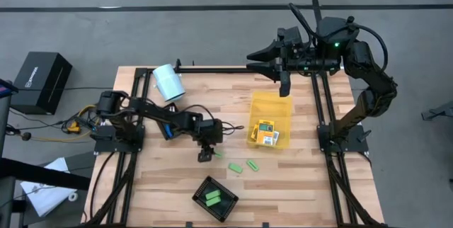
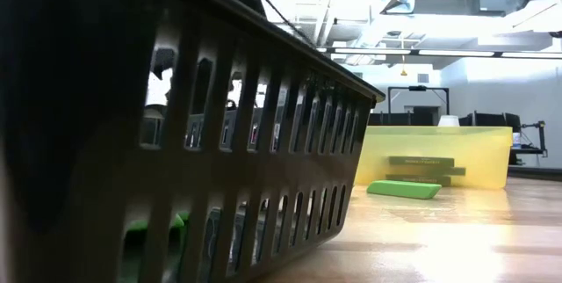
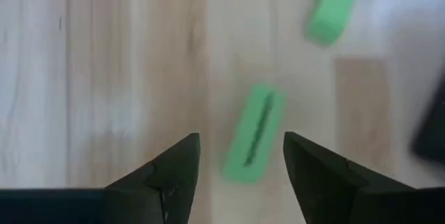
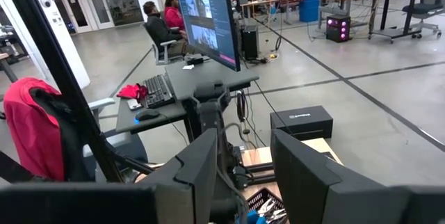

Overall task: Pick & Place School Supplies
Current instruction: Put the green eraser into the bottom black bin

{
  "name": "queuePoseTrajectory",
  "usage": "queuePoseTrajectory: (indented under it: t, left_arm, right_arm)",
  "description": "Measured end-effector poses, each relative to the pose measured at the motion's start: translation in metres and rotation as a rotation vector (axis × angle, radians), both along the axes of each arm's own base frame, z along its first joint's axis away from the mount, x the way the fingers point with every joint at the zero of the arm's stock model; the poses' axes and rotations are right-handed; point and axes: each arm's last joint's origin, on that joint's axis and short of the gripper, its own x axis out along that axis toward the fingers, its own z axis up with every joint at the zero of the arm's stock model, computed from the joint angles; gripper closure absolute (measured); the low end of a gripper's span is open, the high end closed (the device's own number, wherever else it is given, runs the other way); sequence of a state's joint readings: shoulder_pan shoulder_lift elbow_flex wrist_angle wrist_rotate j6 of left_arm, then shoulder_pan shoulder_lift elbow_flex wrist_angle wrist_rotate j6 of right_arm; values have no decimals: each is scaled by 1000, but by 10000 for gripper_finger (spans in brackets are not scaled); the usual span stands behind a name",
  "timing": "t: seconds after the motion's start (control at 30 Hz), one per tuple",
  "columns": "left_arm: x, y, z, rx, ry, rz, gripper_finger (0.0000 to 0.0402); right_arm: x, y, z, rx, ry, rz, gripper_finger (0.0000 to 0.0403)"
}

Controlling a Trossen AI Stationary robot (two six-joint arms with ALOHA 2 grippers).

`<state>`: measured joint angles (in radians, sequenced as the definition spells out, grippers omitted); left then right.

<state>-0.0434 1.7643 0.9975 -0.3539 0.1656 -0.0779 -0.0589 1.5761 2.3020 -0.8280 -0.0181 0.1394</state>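
Table (image 1: 283, 185) wood; yellow bin (image 1: 270, 107) toward 2 o'clock, flat packs (image 1: 267, 133) inside. Black tray (image 1: 214, 198) at 6 o'clock, holding probably two green pieces (image 1: 212, 197). Left gripper (image 1: 205, 155) centre, fingers spread, empty, over green piece (image 3: 254, 135), long axis 1-to-7 o'clock in wrist view. Right gripper (image 1: 285, 86) raised over bin's far edge, part-open, apparently empty.

The high view looks down at a slant on the whole table (image 1: 283, 192). The low view sits right against the black tray (image 2: 176, 142), looking across. The left wrist view looks down, very close, at a green piece (image 3: 255, 133), seen from above too (image 1: 234, 168). The right wrist view faces the room.
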Motion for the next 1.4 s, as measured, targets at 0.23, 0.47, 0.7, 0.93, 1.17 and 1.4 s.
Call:
queuePoseTrajectory:
  t: [0.23, 0.47, 0.7, 0.93, 1.17, 1.4]
  left_arm:
    - [6, 2, -22, -25, 42, -61, 199]
    - [7, -2, -27, -42, 37, -102, 205]
    - [9, -14, -25, -109, 28, -149, 206]
    - [11, -12, -20, -109, 29, -147, 208]
    - [14, -12, -30, -116, 55, -115, 208]
    - [18, -11, -43, -129, 91, -47, 210]
  right_arm:
    - [0, 0, 0, 11, 0, 0, 275]
    - [0, 0, 0, 11, 1, 0, 275]
    - [0, -1, 0, 10, 1, -3, 275]
    - [0, -1, 0, -9, 3, -1, 275]
    - [0, -1, -1, -19, 7, -1, 275]
    - [-1, -12, -3, -29, 36, -42, 275]
